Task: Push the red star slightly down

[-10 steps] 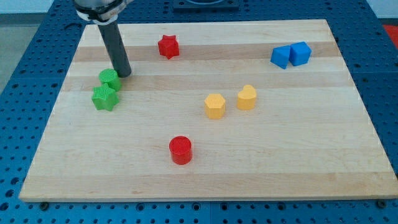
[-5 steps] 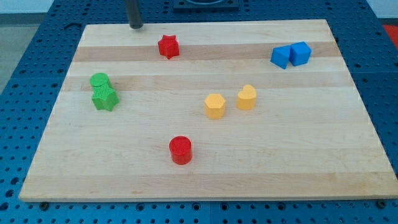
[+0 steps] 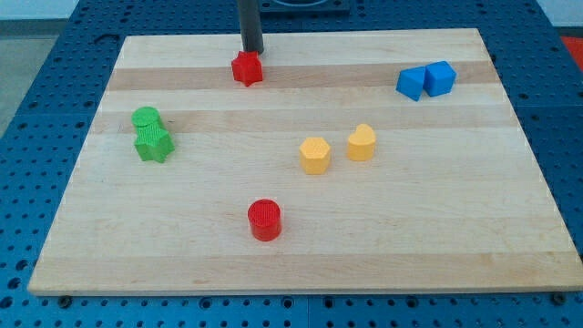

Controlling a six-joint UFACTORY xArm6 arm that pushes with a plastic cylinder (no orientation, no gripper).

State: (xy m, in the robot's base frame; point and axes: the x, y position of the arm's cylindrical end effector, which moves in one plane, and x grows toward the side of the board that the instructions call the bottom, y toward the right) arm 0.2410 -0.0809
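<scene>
We see a light wooden board [image 3: 301, 246] made of joined planks running left to right, grain visible, filling most of the view. Around it on all sides we see a blue perforated surface [image 3: 36, 100] with a regular grid of small holes, and at the view's top left and top right corners a pale grey strip [image 3: 27, 9] shows beyond it. Light is even and soft, only faint shadows on the wood.

Pale wood board [image 3: 437, 182], smooth, matt, striped grain. Ridged matt plastic red star [image 3: 247, 68] and red cylinder [image 3: 264, 220]. Dark matt rod, my tip [image 3: 252, 50].
</scene>
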